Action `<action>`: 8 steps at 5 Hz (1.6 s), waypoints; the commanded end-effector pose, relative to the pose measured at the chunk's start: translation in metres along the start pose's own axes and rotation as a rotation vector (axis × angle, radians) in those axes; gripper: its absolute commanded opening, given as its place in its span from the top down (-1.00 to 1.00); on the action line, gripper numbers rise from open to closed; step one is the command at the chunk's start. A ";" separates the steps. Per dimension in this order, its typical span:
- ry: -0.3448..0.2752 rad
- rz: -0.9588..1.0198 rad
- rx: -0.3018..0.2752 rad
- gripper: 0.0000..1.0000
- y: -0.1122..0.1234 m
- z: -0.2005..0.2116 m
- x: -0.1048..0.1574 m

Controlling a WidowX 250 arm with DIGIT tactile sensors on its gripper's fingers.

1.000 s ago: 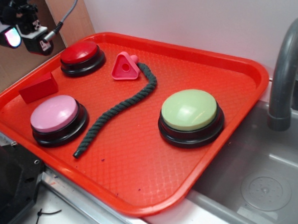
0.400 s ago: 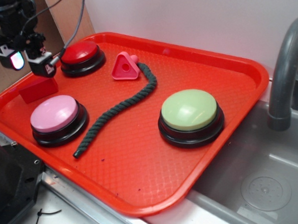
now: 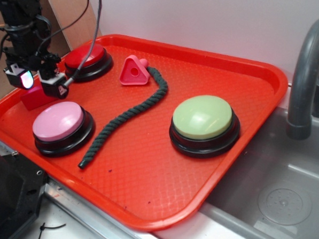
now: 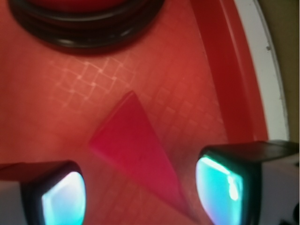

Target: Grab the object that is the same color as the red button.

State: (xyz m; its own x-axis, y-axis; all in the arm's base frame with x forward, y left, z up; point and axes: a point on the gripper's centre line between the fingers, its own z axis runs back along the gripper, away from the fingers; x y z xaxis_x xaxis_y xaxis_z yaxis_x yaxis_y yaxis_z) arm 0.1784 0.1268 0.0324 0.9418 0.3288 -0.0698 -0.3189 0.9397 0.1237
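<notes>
The gripper (image 3: pixel 41 85) hangs wide open over the far left corner of the red tray (image 3: pixel 216 181), its two glowing fingertips (image 4: pixel 63 199) on either side of the deep-red wedge block (image 4: pixel 136 150) and, in the wrist view, not touching it. The block lies flat on the tray floor between the red button (image 3: pixel 88 59) and the pink button (image 3: pixel 61 124), close to the tray's raised rim on the left. In the wrist view its long axis runs diagonally, with one corner towards the red button's black base and the body narrowing down between the fingers. Open tray floor surrounds the block on the button side. The dark green rope (image 3: pixel 130 115), pink triangular piece (image 3: pixel 134 71) and green button (image 3: pixel 203 122) lie well apart to the right
</notes>
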 end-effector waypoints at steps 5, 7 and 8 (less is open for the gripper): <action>0.024 0.012 -0.032 1.00 0.005 -0.008 0.007; 0.012 -0.003 -0.053 1.00 -0.015 0.037 0.009; -0.016 -0.080 -0.123 1.00 -0.044 0.081 0.009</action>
State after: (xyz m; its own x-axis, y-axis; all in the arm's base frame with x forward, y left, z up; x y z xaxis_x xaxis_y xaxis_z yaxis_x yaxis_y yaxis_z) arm 0.2078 0.0750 0.0926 0.9554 0.2730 -0.1128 -0.2759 0.9611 -0.0107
